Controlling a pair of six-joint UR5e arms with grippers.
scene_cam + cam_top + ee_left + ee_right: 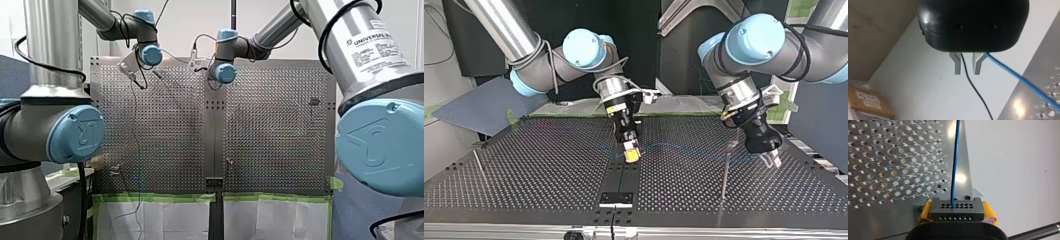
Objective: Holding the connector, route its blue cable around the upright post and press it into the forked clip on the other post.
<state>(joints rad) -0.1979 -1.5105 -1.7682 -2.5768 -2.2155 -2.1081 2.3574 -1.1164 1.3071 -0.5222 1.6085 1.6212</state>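
Admittedly, the thin upright post [726, 175] near my left gripper [967, 67] is faint, and its tip cannot be read. The connector [957, 214] is a dark grey block with rows of small holes, clenched between the yellow pads [988, 210] of my right gripper [957, 208]. Its blue cable [955, 162] runs straight ahead of them. My left jaws stand released, the cable passing just outside one finger.

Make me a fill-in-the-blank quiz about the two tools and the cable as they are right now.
1. The right tool is shut on a dark ____.
2. The cable leaving it is ____.
3. That tool's pads are ____.
4. Between the fingers of the left tool passes a thin wire that is ____.
Missing words: connector, blue, yellow, black.
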